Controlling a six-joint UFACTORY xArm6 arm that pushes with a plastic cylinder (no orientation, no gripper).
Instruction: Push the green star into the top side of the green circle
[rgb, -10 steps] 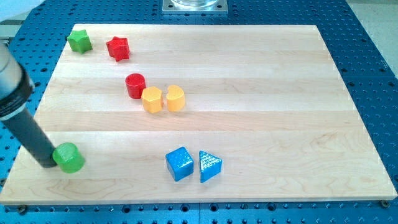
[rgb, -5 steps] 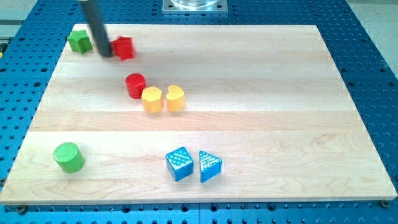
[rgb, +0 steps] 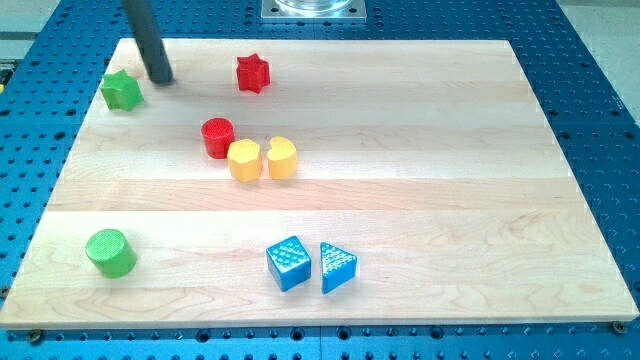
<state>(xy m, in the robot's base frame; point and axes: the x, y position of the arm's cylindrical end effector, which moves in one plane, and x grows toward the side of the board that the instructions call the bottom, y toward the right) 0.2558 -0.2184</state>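
Observation:
The green star (rgb: 121, 90) lies near the board's top left corner. The green circle (rgb: 110, 251) stands far below it, near the bottom left corner. My tip (rgb: 161, 80) rests on the board just to the right of and slightly above the green star, a small gap apart from it. The dark rod rises from the tip to the view's top edge.
A red star (rgb: 253, 73) lies right of my tip. A red cylinder (rgb: 218, 137), a yellow block (rgb: 244, 160) and a yellow heart-like block (rgb: 282, 157) cluster mid-board. A blue cube (rgb: 289, 263) and a blue triangle (rgb: 337, 267) sit at the bottom centre.
My tip went from beside the green circle up to the top left. The red star has slid right. The green star has shifted down and slightly left.

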